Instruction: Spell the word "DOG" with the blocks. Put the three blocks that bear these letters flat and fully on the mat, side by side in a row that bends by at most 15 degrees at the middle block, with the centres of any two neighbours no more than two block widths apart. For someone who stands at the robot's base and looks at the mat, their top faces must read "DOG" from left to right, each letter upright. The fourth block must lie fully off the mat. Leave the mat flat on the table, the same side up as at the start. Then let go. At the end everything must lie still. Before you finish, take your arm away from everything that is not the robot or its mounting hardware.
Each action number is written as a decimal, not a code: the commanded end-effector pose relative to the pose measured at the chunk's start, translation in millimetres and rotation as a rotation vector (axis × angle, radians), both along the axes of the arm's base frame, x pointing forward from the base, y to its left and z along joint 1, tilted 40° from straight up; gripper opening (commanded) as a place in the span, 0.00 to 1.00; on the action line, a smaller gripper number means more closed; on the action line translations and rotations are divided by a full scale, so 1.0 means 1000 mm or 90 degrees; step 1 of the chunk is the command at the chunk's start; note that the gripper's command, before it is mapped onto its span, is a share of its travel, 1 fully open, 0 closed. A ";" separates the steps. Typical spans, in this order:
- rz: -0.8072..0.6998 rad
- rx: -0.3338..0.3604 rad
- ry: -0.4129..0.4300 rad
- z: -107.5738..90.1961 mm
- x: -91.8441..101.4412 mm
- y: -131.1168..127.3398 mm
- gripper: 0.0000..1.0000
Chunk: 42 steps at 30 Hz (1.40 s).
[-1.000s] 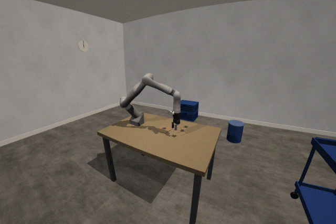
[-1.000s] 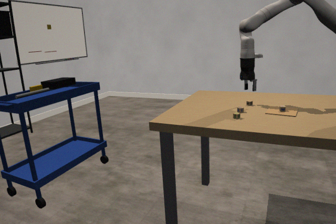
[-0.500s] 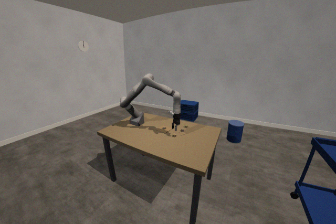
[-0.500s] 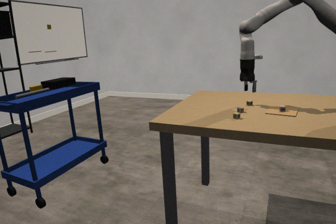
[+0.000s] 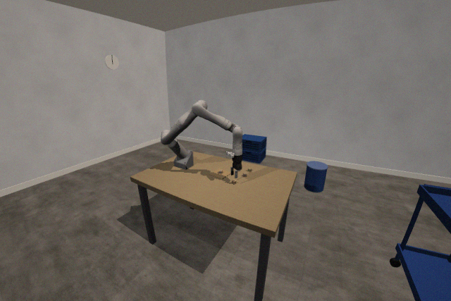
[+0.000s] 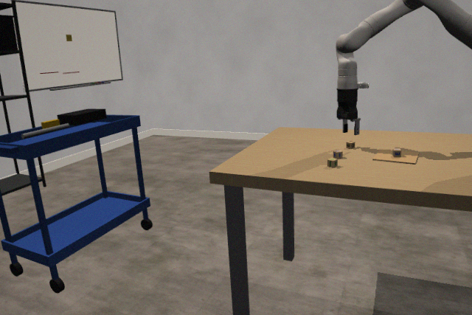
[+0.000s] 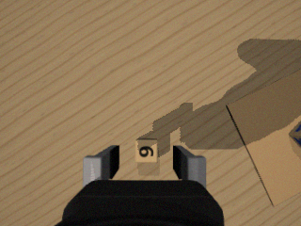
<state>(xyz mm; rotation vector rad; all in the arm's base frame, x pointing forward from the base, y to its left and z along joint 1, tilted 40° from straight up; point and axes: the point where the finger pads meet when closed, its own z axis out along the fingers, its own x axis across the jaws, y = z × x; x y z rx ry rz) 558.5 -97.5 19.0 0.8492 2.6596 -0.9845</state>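
Observation:
My gripper (image 5: pixel 234 174) (image 6: pixel 350 132) (image 7: pixel 146 156) is open and empty, pointing down a little above a wooden block (image 5: pixel 233 182) (image 6: pixel 350 144) (image 7: pixel 147 152). In the wrist view this block lies between the finger lines; its top bears a black letter that looks like a turned G. A block with blue letters (image 5: pixel 220 172) (image 6: pixel 397 152) (image 7: pixel 296 134) sits on the thin mat (image 6: pixel 380 158) (image 7: pixel 261 162), cut by the wrist view's right edge. A blue-marked block (image 5: pixel 244 175) (image 6: pixel 338 153) and a green-marked block (image 5: pixel 249 169) (image 6: pixel 332 162) stand off the mat; their top letters are unreadable.
The wooden table (image 5: pixel 204 192) (image 6: pixel 289 151) carries the arm's base (image 5: pixel 184 161) at its far left in the top view. The arm's shadow falls across the mat and table. A blue cart (image 6: pixel 91 212), a blue bin (image 5: pixel 316 176) and blue crates (image 5: pixel 254 148) stand away from the table.

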 end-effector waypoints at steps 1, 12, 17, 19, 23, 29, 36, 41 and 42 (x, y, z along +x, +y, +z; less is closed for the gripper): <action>-0.001 0.000 0.001 -0.002 0.000 -0.002 1.00; -0.001 0.000 0.001 -0.014 0.000 -0.012 1.00; -0.001 0.000 0.001 -0.016 0.000 -0.014 1.00; -0.001 0.000 0.001 -0.018 0.000 -0.015 1.00; -0.001 0.000 0.001 -0.019 0.000 -0.016 1.00; -0.001 0.000 0.001 -0.020 0.000 -0.017 1.00; -0.001 0.000 0.001 -0.020 0.000 -0.017 1.00; -0.001 0.000 0.001 -0.020 0.000 -0.017 1.00; -0.001 0.000 0.001 -0.020 0.000 -0.017 1.00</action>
